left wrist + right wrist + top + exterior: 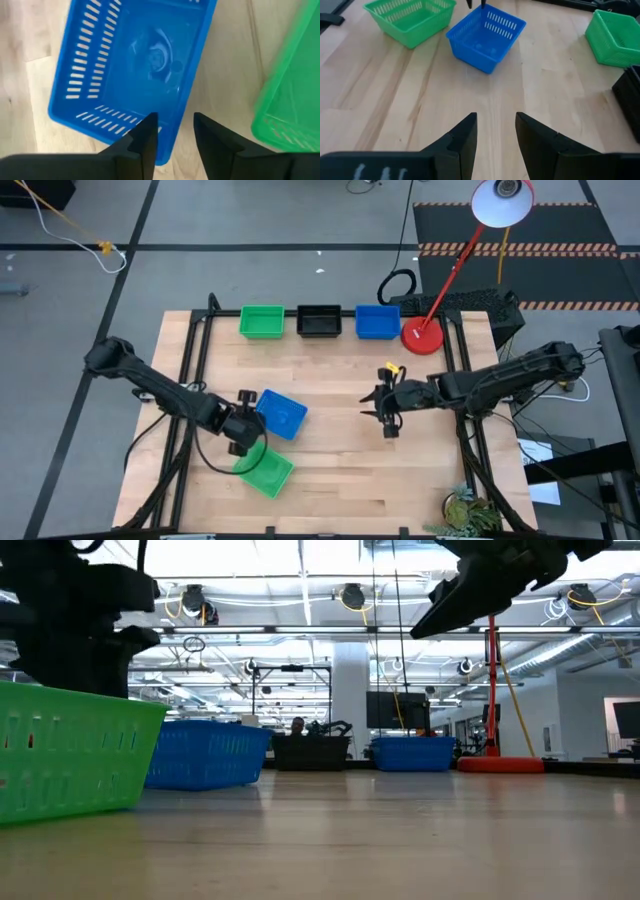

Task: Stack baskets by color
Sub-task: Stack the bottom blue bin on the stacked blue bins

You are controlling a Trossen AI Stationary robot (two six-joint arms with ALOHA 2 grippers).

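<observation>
No readable text (baskets bear none).

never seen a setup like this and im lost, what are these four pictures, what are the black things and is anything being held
The black things are two robot arms at a wooden table, each ending in a two-finger hand. One picture looks straight down from above, one looks level across the tabletop, and two come from cameras on the arms' wrists, so each shows its own two dark fingers.

On the table, a green basket, a black basket and a blue basket stand in a row at the far edge beside a red lamp base. Nearer lie a loose blue basket and a loose green basket.

The left hand is between those two, open over the blue one's rim. The right hand is open over bare wood. Nothing is held.
</observation>
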